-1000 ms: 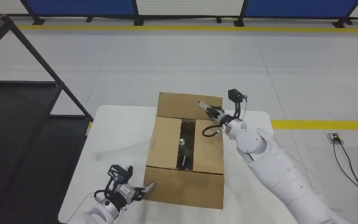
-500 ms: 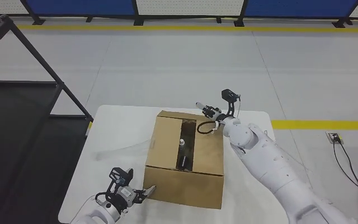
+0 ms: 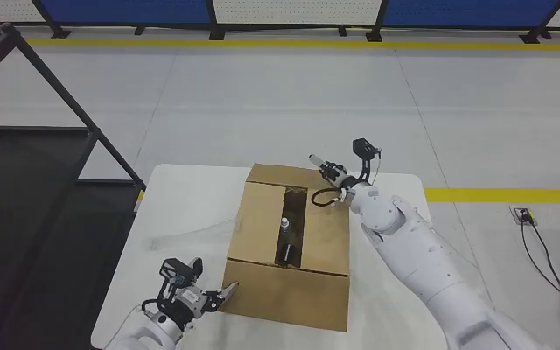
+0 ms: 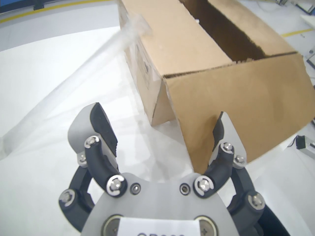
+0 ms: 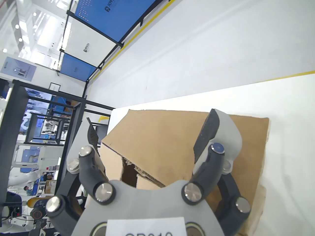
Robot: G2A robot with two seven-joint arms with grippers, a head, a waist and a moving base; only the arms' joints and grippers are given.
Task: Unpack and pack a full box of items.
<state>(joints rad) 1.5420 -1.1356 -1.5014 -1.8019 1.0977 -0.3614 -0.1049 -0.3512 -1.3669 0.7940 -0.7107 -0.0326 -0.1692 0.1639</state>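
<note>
1. The brown cardboard box (image 3: 262, 229) sits mid-way on the white table (image 3: 188, 201), its long axis running 12 to 6 o'clock; a dark bottle with a pale cap (image 3: 283, 238) shows through the open top slit
2. The left gripper (image 3: 226, 294) (image 4: 160, 114) moves at the box's 7 o'clock corner, jaws spread and empty, with the near end flap (image 4: 241, 99) just ahead
3. The right gripper (image 3: 320, 165) (image 5: 151, 119) hangs at 1 o'clock, jaws released, over the far end flap (image 5: 172, 133)
4. Each arm looks nearest its own end flap
5. The box's side print is blurred; the white label (image 4: 157, 227) on the wrist plate is cut off
</note>
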